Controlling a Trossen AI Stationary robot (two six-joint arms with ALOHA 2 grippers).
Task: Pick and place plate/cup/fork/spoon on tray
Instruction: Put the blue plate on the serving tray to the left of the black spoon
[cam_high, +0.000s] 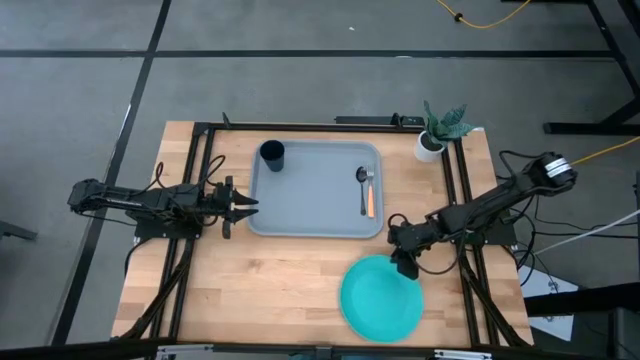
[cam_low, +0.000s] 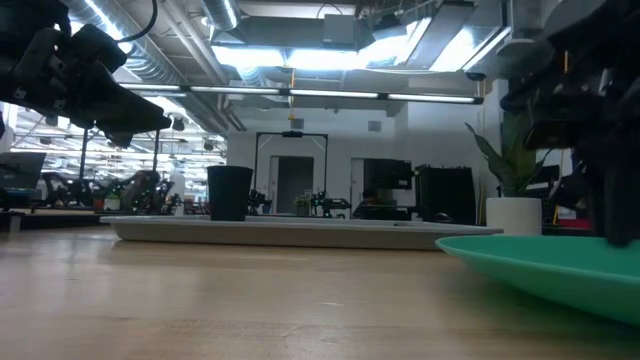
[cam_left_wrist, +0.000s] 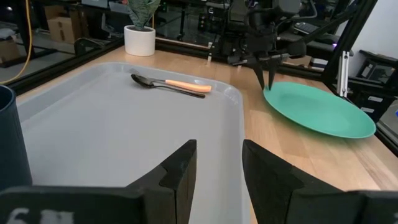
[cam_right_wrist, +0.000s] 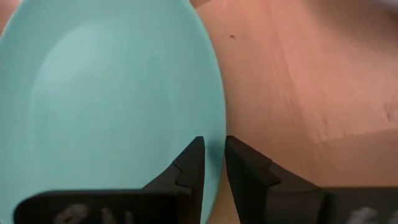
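The right claw (cam_high: 405, 264) straddles the rim of the plate (cam_high: 380, 298) with its fingers nearly together, seemingly pinching the edge, at the plate's side nearest the tray (cam_high: 315, 190); the plate lies on the wooden surface (cam_high: 260, 285) just off the tray's corner. On the tray the cup (cam_high: 271, 155) stands in one corner, while the spoon (cam_high: 362, 186) and fork (cam_high: 370, 200) lie side by side. The left claw (cam_high: 240, 205) hangs slightly open and empty at the tray's opposite edge, and a potted plant (cam_high: 436, 130) stands beyond the tray.

1. Pale wooden table (cam_high: 270, 280), dark rails along both sides.
2. Grey-blue tray (cam_high: 315, 215) lying at the far middle.
3. Teal plate (cam_high: 375, 305) near the front right.
4. White plant pot (cam_high: 429, 146) at the far right corner.
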